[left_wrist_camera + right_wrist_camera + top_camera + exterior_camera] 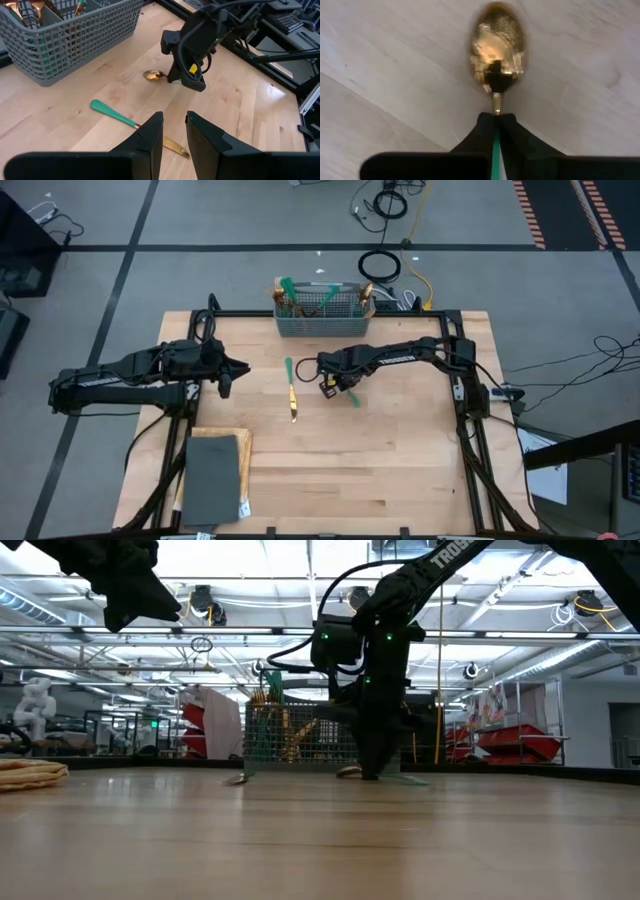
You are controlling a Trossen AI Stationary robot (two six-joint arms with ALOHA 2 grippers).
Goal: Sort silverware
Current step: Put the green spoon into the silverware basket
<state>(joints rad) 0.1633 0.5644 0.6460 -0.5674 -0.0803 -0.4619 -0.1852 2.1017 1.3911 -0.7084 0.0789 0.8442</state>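
Observation:
The right gripper (330, 383) is low over the table's middle, shut on a spoon with a gold bowl (497, 45) and a teal handle (353, 399). A second piece of silverware (291, 389) lies flat on the wood left of it, teal handle toward the far edge and gold end (175, 147) toward the near edge. More silverware stands in the grey mesh basket (320, 312) at the far edge. The left gripper (174, 135) hovers open and holds nothing, left of the loose piece and high above the table (130, 590). My right gripper pinches the spoon's teal handle (495, 145) between its two fingers, just behind the gold neck, coming from above and pointing down. The fingers lie across the handle. The bowl (350, 772) sits at table level; whether the spoon is lifted clear I cannot tell.
A dark grey slab (210, 478) lies on a tan mat at the near left corner. The basket (65, 40) stands against the far frame rail. A black frame (455, 380) borders the table. Bare wood (380, 470) spreads across the near right part.

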